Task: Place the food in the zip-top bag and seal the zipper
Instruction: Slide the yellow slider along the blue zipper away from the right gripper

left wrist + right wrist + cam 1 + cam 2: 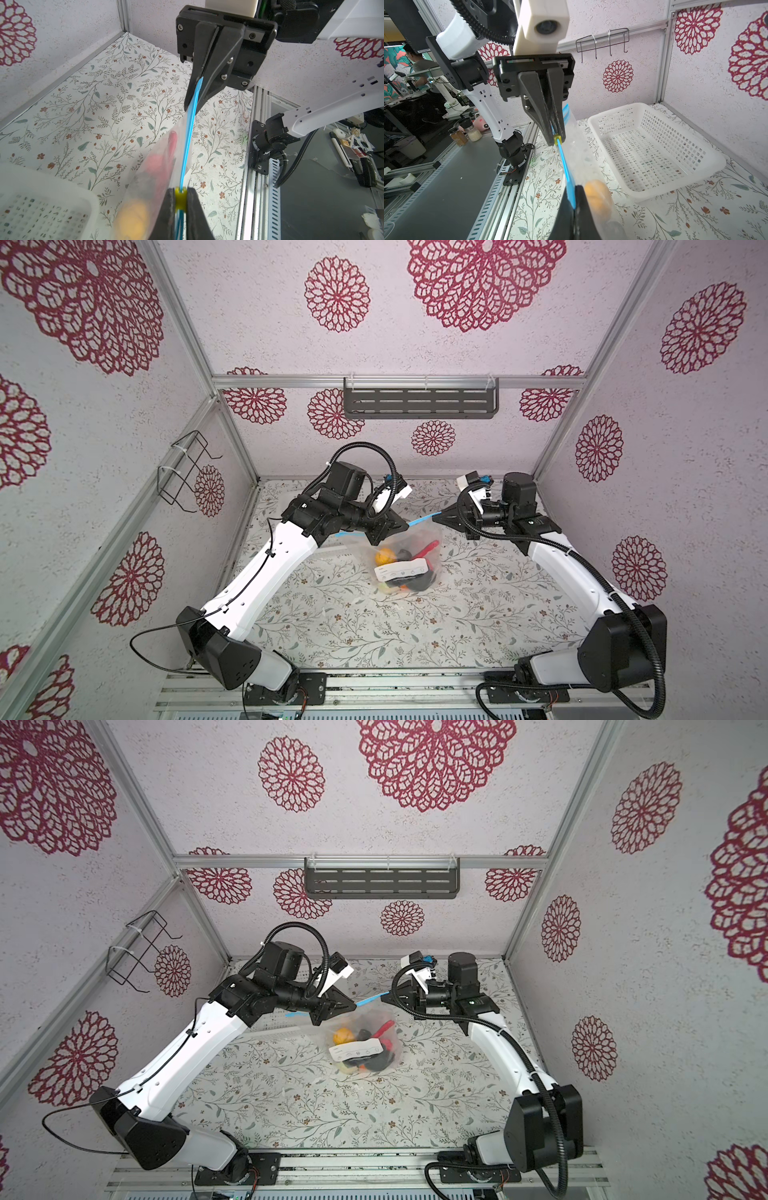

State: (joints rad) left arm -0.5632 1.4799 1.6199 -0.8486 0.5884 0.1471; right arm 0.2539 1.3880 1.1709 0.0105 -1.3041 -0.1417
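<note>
Zip-top bag (415, 544) sags over the middle of the floral table (332, 635), the food (383, 557) bunched inside, strung up between both grippers. Right gripper (435, 519) is clamped on one end of the blue zipper (187, 145). Left gripper (404, 526) is pinching the little yellow slider (556, 139), with the strip pulled taut between them.

Clear crinkly zip-top bag (415, 562) over the middle of the worktop (332, 614), hanging down from its mouth. Low inside, toy food (384, 558): yellow-orange potato (343, 1036), red chilli (430, 548), black lumps (419, 583). Along the top, thin blue zipper (424, 519), pulled straight, with a small yellow slider (180, 198) partway along.
</note>
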